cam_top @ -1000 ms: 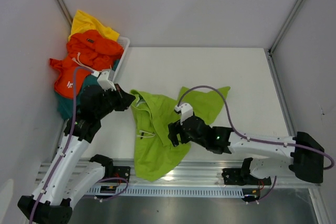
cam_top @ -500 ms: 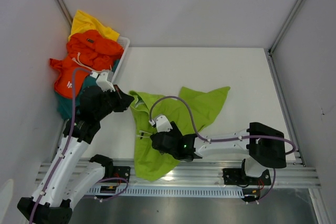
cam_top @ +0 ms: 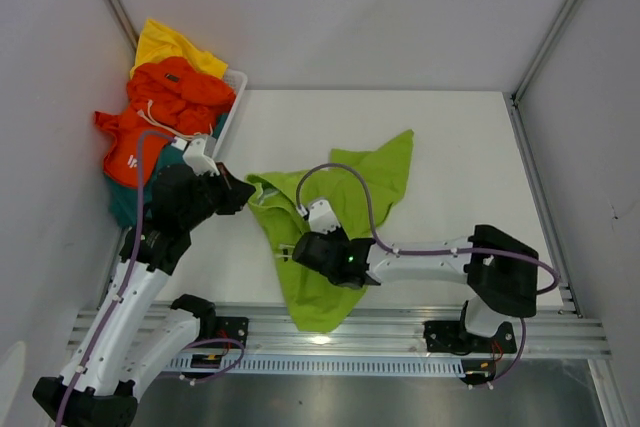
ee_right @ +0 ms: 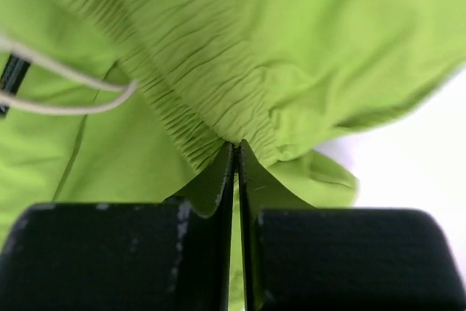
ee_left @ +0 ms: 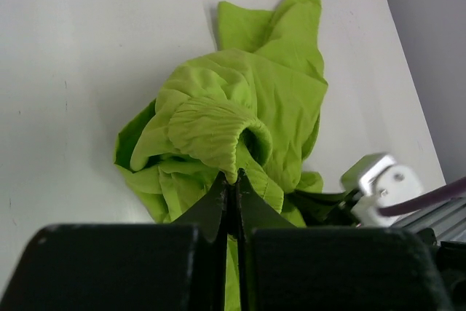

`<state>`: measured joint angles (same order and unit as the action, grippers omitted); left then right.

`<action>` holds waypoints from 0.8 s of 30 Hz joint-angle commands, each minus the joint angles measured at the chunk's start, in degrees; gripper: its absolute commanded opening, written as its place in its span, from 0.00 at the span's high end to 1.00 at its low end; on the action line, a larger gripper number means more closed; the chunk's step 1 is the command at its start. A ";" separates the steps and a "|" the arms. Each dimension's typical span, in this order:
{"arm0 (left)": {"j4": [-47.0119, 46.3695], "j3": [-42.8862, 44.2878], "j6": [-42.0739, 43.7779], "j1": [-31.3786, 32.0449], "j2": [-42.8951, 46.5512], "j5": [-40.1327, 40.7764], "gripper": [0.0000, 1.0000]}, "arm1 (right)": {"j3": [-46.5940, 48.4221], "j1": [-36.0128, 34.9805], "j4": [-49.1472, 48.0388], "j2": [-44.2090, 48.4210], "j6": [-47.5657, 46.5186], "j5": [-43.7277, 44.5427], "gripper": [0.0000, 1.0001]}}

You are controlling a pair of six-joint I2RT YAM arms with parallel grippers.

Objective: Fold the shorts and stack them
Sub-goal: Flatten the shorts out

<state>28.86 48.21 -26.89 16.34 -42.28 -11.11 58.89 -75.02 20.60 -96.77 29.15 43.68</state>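
Note:
The lime green shorts lie crumpled on the white table, between the two arms. My left gripper is shut on their left edge; in the left wrist view its tips pinch a gathered fold of the green cloth. My right gripper is shut on the ribbed waistband, with the cloth bunched at its tips. A white drawstring loops to the left. Orange shorts, yellow shorts and teal shorts are heaped at the far left.
A white mesh basket holds the heap of other shorts at the table's far left corner. A metal rail runs along the near edge, where the green cloth hangs over. Walls close in on the left, right and back.
My right gripper has turned and lowered over the green shorts and shut on the waistband. The cloth has bunched narrower, its right leg now pointing toward the back. The left arm has held still.

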 commanded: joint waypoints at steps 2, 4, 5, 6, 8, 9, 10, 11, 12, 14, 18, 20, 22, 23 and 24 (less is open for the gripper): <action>-2.58 -0.65 -0.17 0.19 0.18 -0.58 1.00 | 6.12 6.80 -1.34 8.08 -13.79 0.49 0.99; -2.67 -1.36 -0.79 0.19 -0.25 0.21 1.00 | 13.23 14.70 -1.97 6.78 -19.45 -4.37 1.00; -2.93 -2.23 -1.05 0.19 -0.34 0.74 1.00 | 21.88 16.99 -2.75 5.38 -24.70 -5.70 1.00; -3.46 -2.67 -1.49 0.19 -0.34 1.09 1.00 | 27.19 20.84 -3.98 0.93 -27.10 -9.71 1.00; -4.07 -3.46 -2.55 0.19 -0.26 1.88 1.00 | 48.10 23.33 -1.55 -5.85 -28.88 -15.35 0.85; -4.95 -4.51 -2.90 0.10 -0.34 2.06 1.00 | 56.34 23.87 0.47 -14.50 -31.32 -18.08 0.50; -5.04 -4.87 -3.51 0.10 -0.43 2.15 1.00 | 65.03 23.87 3.54 -19.46 -31.78 -20.80 0.13; -5.22 -5.31 -3.69 0.18 -0.52 2.24 1.00 | 73.99 23.61 7.05 -24.38 -32.13 -21.53 0.01; -5.22 -5.84 -3.86 0.19 -0.52 1.98 1.00 | 90.36 23.52 15.53 -32.87 -32.57 -22.49 0.00; -5.13 -6.63 -3.95 0.10 0.09 1.89 1.00 | 99.28 23.17 24.70 -36.90 -31.18 -22.59 0.00; -4.08 -8.04 -3.60 0.19 2.20 4.17 1.00 | 59.28 23.96 12.33 -20.62 -26.42 -26.09 0.02; -3.55 -8.22 -3.52 0.19 3.08 5.05 1.00 | 39.63 24.48 -3.72 -2.69 -25.02 -31.36 0.00; -2.85 -8.39 -3.86 0.10 3.87 5.75 1.00 | 23.90 26.06 -6.71 8.64 -20.83 -35.05 0.01; -2.67 -8.39 -3.95 0.18 4.14 6.01 1.00 | 20.94 27.29 -5.50 11.23 -19.49 -36.72 0.01; -2.50 -8.22 -4.13 0.10 4.49 6.19 1.00 | 18.65 27.39 -4.26 13.26 -18.78 -36.82 0.01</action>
<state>26.94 39.88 -29.78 16.34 -39.35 -6.52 82.50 -50.04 24.64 -96.33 5.65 12.29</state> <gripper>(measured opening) 0.006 0.992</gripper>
